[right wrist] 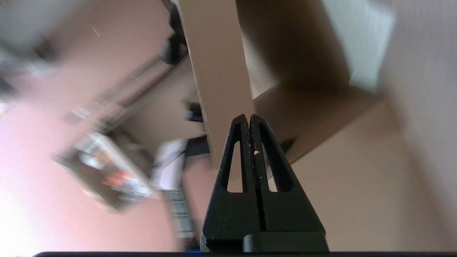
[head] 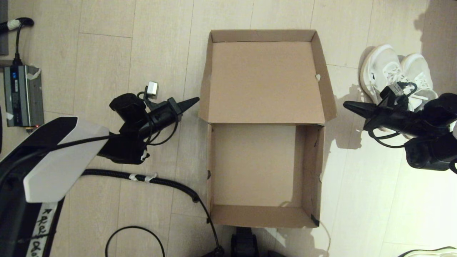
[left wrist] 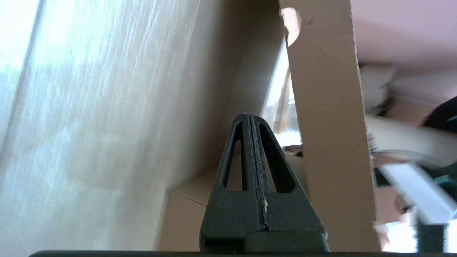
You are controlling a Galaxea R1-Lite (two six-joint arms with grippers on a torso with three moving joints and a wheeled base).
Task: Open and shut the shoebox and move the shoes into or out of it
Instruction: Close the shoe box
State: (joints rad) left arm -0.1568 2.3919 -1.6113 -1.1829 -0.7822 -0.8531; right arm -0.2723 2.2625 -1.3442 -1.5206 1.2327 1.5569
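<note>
The brown shoebox [head: 217,164] sits open on the floor, its inside bare and its lid [head: 264,82] folded back flat away from me. The pair of white shoes [head: 387,69] stands on the floor right of the lid, partly behind my right arm. My left gripper [head: 195,100] is shut and empty, its tip just left of the lid's side flap [left wrist: 328,142]. My right gripper [head: 347,104] is shut and empty too, its tip just right of the lid's other side flap [right wrist: 219,78]. Neither gripper touches the shoes.
A grey power unit [head: 22,94] lies at the far left with a cable. A black corrugated hose [head: 160,182] runs across the floor to the box's near left corner. Another white shoe's edge [head: 432,252] shows at the bottom right.
</note>
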